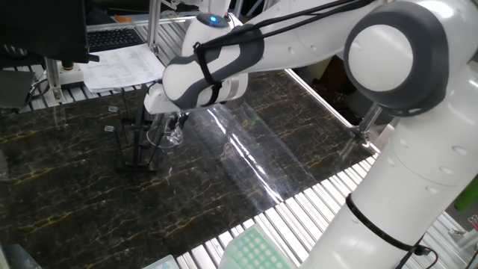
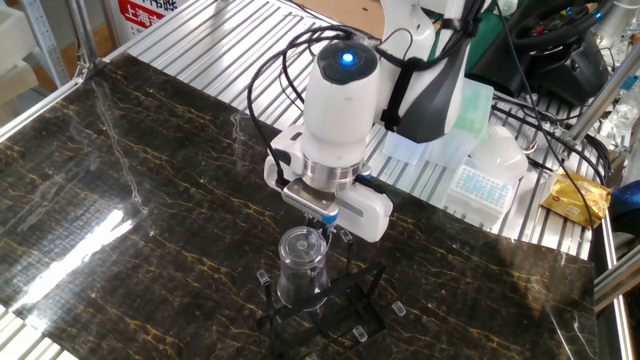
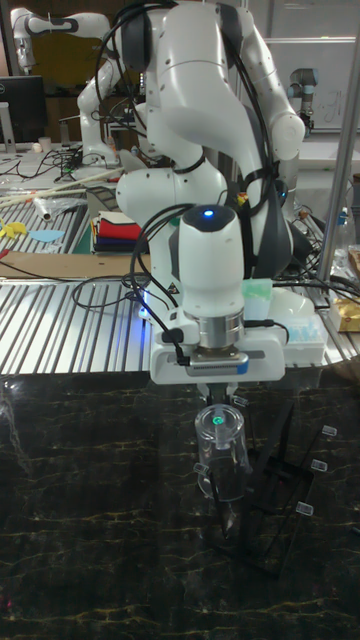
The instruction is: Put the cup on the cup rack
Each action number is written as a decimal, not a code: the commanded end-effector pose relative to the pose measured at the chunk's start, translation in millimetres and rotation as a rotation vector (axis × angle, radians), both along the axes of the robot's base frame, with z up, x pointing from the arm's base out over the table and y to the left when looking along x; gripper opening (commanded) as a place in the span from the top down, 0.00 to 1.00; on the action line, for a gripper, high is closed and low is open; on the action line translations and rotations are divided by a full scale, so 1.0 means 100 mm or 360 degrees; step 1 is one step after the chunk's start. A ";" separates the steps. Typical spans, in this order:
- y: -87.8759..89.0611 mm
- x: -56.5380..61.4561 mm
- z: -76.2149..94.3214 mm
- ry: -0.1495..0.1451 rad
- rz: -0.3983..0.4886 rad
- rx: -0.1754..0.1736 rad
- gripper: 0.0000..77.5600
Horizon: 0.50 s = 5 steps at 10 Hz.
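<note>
End effector [image 3: 226,392] vertical above cup [image 3: 222,455]

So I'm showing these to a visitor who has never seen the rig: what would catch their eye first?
Probably the big white arm, its end effector hanging just above the upturned clear cup. The cup is held base-up by the gripper at the black wire cup rack, on the dark marbled table. The glowing blue light on the wrist also stands out.
</note>
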State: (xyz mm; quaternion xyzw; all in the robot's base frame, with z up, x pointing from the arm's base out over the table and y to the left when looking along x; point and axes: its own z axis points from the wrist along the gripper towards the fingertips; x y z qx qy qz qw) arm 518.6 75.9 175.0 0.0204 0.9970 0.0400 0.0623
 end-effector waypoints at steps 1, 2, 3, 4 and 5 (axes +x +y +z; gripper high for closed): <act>0.01 0.01 -0.01 -0.0010 -0.0005 -0.0003 0.99; 0.01 0.01 -0.02 -0.0025 -0.0005 -0.0009 0.99; 0.01 0.01 -0.03 -0.0030 -0.0007 -0.0011 0.99; 0.01 0.01 -0.04 -0.0033 -0.0010 -0.0012 0.99; 0.01 0.01 -0.04 -0.0036 -0.0012 -0.0011 0.99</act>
